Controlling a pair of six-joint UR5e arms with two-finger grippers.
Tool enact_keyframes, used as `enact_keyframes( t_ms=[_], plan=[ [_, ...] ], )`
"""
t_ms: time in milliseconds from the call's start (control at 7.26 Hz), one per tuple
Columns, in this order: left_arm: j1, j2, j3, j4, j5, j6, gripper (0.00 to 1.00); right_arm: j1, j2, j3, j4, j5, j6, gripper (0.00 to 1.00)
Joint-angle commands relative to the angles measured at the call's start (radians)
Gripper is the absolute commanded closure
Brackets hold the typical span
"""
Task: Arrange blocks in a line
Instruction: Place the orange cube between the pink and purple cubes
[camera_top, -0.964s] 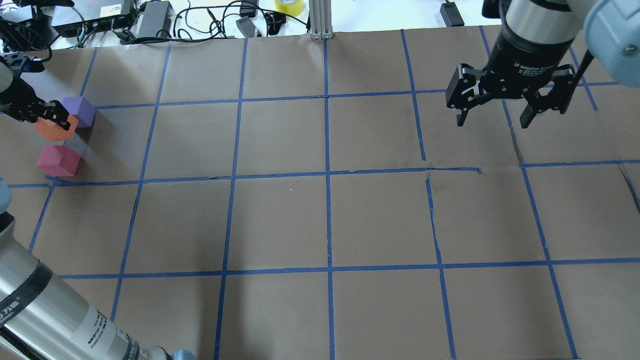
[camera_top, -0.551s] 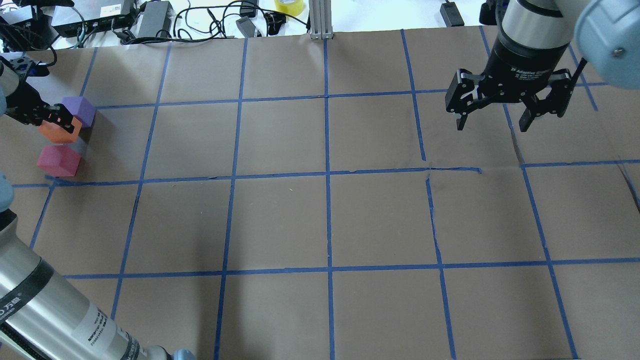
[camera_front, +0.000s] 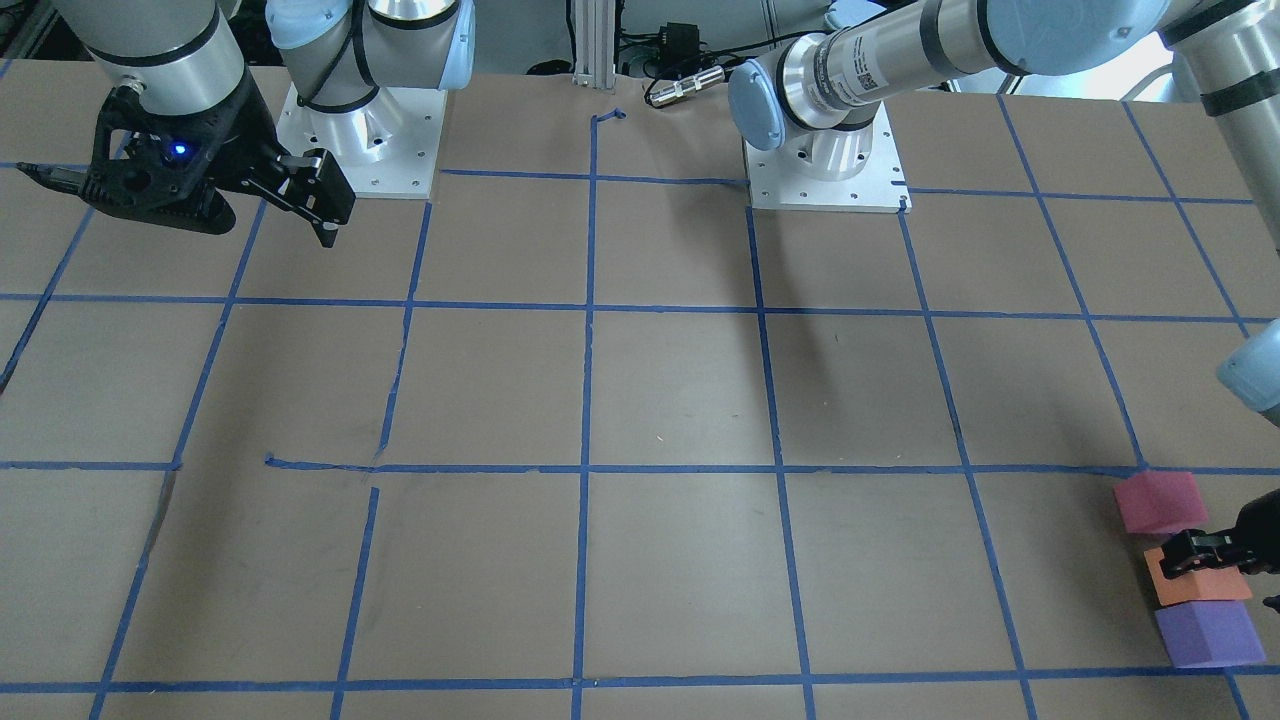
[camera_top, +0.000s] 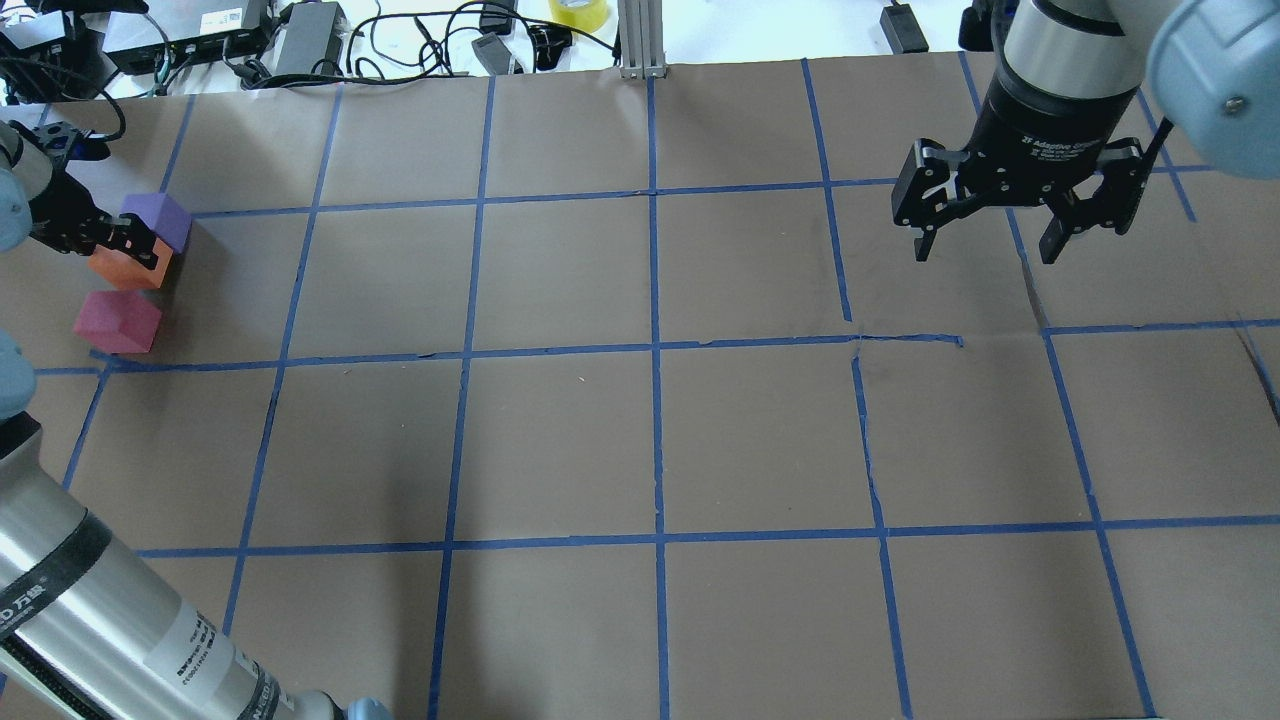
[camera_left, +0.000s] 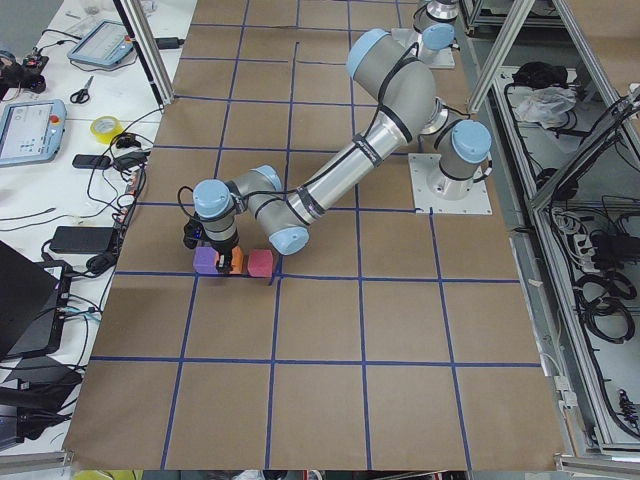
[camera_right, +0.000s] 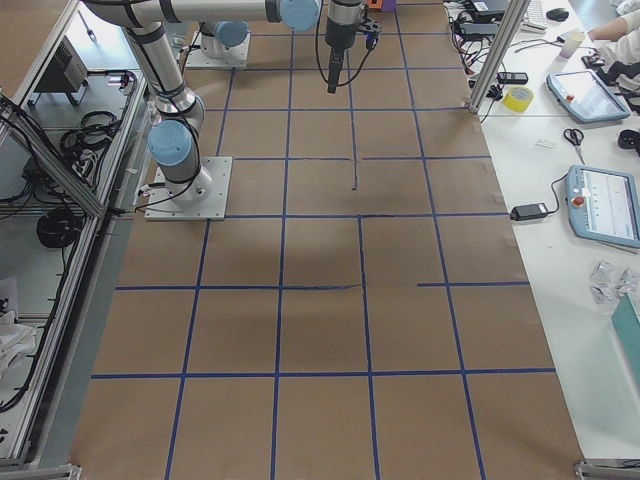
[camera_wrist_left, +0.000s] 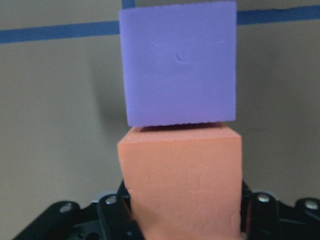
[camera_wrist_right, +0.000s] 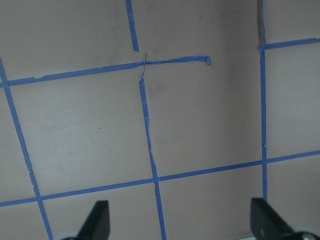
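Three foam blocks stand in a row at the table's far left. The purple block (camera_top: 158, 218) (camera_wrist_left: 180, 65) (camera_front: 1205, 633) is farthest from the robot, and the pinkish-red block (camera_top: 117, 322) (camera_front: 1160, 502) is nearest. My left gripper (camera_top: 118, 250) (camera_front: 1215, 552) is shut on the orange block (camera_top: 128, 270) (camera_wrist_left: 182, 182) (camera_front: 1195, 585). It holds the orange block low between the other two, right against the purple one. My right gripper (camera_top: 985, 252) (camera_wrist_right: 181, 225) (camera_front: 185, 205) is open and empty, high over the far right of the table.
Brown paper with a blue tape grid (camera_top: 655, 345) covers the table. Cables, power bricks and a yellow tape roll (camera_top: 578, 10) lie beyond the far edge. An aluminium post (camera_top: 640, 40) stands at the far middle. The blocks sit close to the left edge.
My left gripper has come down and a little towards the far side with the orange block, bringing it against the purple block. My right gripper shifted slightly and stays open.
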Motion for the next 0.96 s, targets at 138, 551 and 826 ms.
enact_keyframes(
  t_ms=[138,551,826],
  plan=[
    [0.000,-0.008,-0.005,0.003,-0.002,0.001,1.00,0.000,0.001,0.001,-0.001,-0.001,-0.003,0.00],
    [0.000,-0.008,-0.007,0.005,-0.001,0.004,1.00,0.000,0.001,0.001,0.000,-0.001,0.000,0.00],
    [0.000,-0.011,-0.016,0.025,-0.002,0.004,1.00,-0.002,0.001,0.002,0.000,-0.041,0.001,0.00]
  ],
)
